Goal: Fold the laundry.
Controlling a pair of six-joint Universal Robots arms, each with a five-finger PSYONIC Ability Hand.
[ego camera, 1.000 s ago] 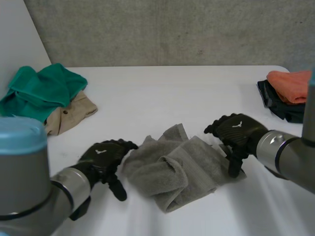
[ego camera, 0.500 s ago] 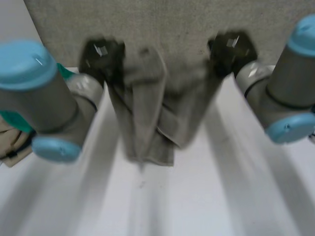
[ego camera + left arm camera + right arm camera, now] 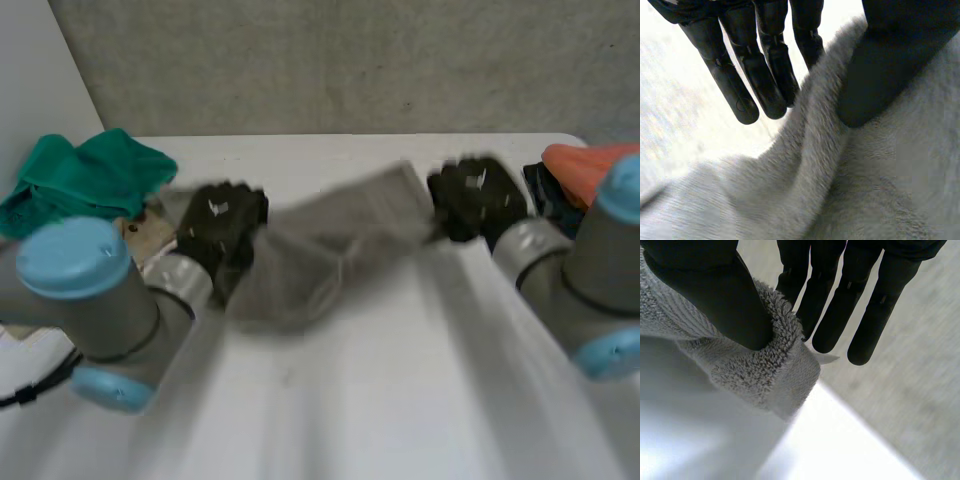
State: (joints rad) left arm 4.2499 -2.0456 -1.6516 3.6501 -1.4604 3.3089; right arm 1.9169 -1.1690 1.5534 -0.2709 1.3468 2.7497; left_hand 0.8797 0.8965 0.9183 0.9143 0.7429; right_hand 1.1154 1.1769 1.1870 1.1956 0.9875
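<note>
**Item:** grey towel (image 3: 335, 235). Spread in the air between the two hands, its slack hanging lower beside the left hand. I cannot tell whether the slack touches the table (image 3: 400, 400).

**Left hand** (image 3: 218, 228): clamped on the towel. Its wrist view shows the thumb (image 3: 890, 65) pressing a thick edge against the straight fingers (image 3: 757, 80).

**Right hand** (image 3: 476, 197): clamped on the towel. In its wrist view the thumb (image 3: 710, 295) pins a corner, hem and tag at the fingertips (image 3: 825, 335).

**Change:** a second ago the towel lay crumpled on the table with a hand at each side. Half a second ago it hung high from both hands. Now the hands are lower and wider apart, and the towel is drawn out sideways.

**Reading:** likely a shake-out to lay it flat; no fold made yet.

**Other stock:** green cloth (image 3: 90, 175) and beige cloth (image 3: 152, 228) beyond the left hand; orange cloth (image 3: 580, 165) on dark cloth (image 3: 545, 188) beside the right hand.
</note>
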